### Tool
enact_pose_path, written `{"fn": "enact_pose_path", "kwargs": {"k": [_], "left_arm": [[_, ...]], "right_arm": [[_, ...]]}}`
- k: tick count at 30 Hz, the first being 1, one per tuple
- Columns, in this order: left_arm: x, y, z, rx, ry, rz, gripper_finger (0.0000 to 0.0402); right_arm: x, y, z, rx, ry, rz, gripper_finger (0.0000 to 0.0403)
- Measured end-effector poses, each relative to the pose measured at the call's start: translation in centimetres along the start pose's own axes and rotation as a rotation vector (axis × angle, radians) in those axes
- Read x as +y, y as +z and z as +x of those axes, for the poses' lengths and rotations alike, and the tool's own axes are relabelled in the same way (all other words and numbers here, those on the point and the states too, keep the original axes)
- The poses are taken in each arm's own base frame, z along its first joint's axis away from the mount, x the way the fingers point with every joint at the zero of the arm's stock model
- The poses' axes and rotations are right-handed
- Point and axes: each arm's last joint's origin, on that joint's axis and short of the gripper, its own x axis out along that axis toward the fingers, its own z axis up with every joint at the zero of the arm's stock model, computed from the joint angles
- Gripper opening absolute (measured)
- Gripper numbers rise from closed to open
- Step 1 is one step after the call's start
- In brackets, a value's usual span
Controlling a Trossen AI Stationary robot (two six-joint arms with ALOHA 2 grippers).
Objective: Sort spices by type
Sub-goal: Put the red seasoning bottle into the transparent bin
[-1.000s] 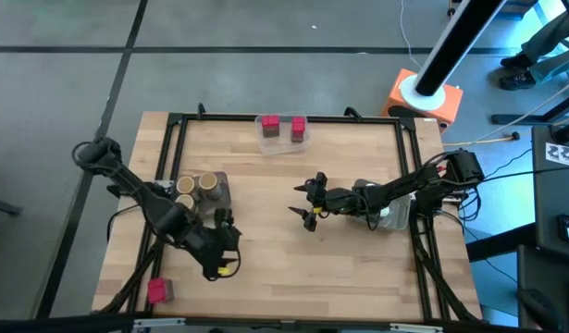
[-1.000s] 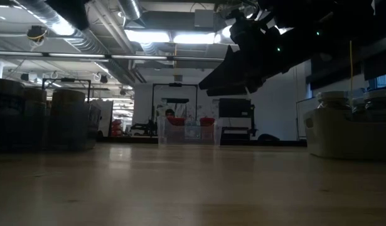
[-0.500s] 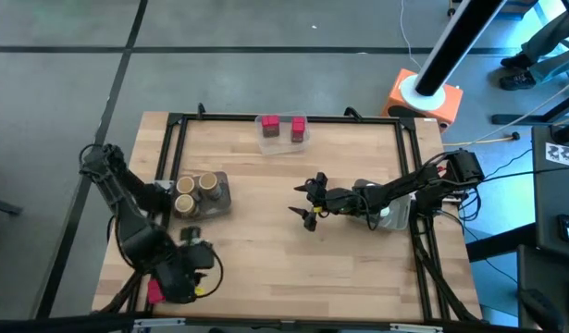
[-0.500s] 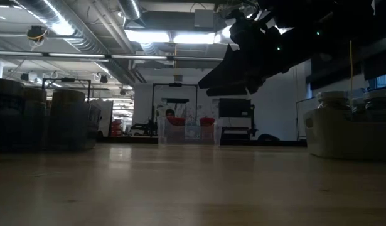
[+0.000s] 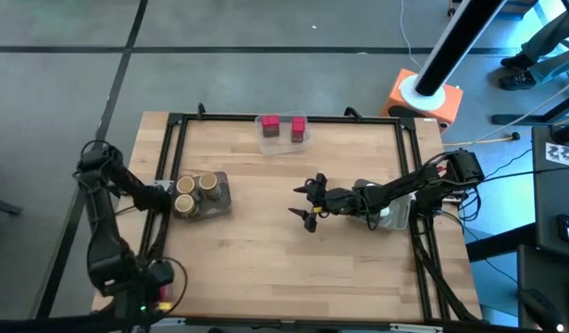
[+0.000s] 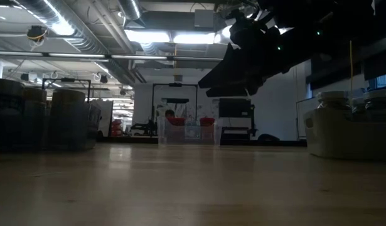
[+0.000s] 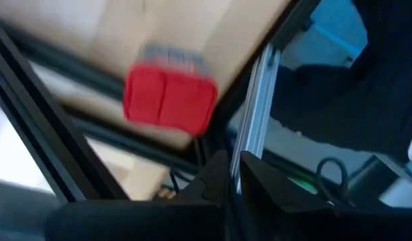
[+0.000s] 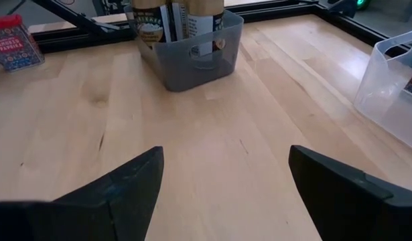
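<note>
High view puts my left gripper (image 5: 159, 294) over the red block (image 5: 164, 293) at the table's (image 5: 284, 240) near-left corner — fingers almost shut, whether still moving I cannot tell; I'd descend squarely. Right gripper (image 5: 309, 202) waits mid-table, spread.

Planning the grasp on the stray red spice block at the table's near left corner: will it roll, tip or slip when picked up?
The red spice block looks flat-sided, so it probably won't roll. It sits near the table edge, so a push might knock it off. Its smooth faces may slip in the left tool.
</note>
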Motion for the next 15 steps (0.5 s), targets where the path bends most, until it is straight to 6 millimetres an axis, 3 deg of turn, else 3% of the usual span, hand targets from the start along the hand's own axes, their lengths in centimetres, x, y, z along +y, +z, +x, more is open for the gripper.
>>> {"fn": "enact_pose_path", "kwargs": {"k": [5,15], "left_arm": [[1.1,-1.6,1.8,0.009,0.036,-0.037,0.0008],[2.8,-1.0,4.3,-0.051,0.101,0.079,0.0001]], "right_arm": [[0.0,0.0,0.0,-0.004,0.001,0.023,0.0321],[0.0,0.1,0.0,-0.006,0.000,0.052,0.0321]]}}
